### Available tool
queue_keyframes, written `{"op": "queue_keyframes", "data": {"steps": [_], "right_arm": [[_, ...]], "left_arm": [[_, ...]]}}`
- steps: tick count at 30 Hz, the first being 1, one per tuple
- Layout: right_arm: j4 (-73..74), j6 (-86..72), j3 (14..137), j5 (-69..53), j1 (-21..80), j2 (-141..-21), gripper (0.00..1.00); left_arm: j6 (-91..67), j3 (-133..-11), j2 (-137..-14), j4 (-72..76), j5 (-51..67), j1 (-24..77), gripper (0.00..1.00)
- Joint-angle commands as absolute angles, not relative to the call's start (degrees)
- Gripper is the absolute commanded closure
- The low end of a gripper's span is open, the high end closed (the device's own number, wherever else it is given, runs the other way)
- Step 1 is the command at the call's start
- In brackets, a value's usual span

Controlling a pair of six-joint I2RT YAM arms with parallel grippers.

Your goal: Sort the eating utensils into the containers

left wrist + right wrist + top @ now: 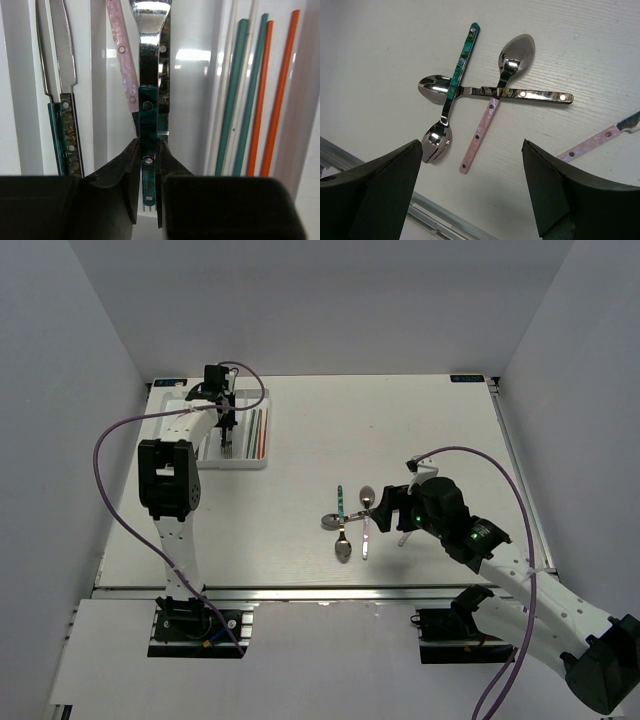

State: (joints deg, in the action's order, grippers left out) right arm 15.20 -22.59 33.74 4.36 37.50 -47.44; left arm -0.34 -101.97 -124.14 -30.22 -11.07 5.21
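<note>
Top view, tray: the white cutlery tray (258,462) is sitting on the desk (430,420), at its far left.
Top view, left arm: the left gripper (228,428) is hanging over the tray's middle compartments.
Top view, spoons: three crossed spoons (347,522) are lying well to the right of the tray, nearer the arm bases.
Top view, right arm: the right gripper (383,512) is hovering at those spoons, well apart from the tray.
Left wrist, grip: the left fingers (117,172) are clamping a teal-handled utensil (148,107), which is pointing lengthwise along a tray compartment.
Left wrist, neighbours: a pink-handled piece (123,60) is lying just left of it; a knife (64,75) is lying one compartment further left; teal and orange chopsticks (260,100) are lying in the compartment to the right.
Right wrist, grip: the right fingers (375,192) are standing wide apart, gripping nothing.
Right wrist, spoons: a teal-handled spoon (460,65) and a pink-handled spoon (481,131) are each crossing a dark-handled spoon (535,95); a pink-handled knife (592,143) is lying beside them.
</note>
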Motion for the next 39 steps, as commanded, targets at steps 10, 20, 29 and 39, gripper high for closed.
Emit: {"op": "queue_keyframes", "data": {"steps": [10,20,29,39], "right_arm": [[13.89,-21.53,34.72,3.87,37.27,-47.99,0.14],[14.15,-21.62,34.98,4.39,37.35,-48.52,0.13],[14.41,-22.41,35.16,6.59,37.35,-48.25,0.13],[24.34,-25.23,39.2,18.63,37.27,-42.02,0.14]], "left_arm": [[-0.88,-99.67,-120.42,-28.65,-6.68,4.31,0.8],[-1.49,-96.86,-106.81,-27.95,-11.15,4.31,0.28],[-8.0,-92.82,-97.92,-29.09,-4.73,15.69,0.02],[-8.7,-80.51,-95.97,-24.6,-1.84,35.76,0.04]]}}
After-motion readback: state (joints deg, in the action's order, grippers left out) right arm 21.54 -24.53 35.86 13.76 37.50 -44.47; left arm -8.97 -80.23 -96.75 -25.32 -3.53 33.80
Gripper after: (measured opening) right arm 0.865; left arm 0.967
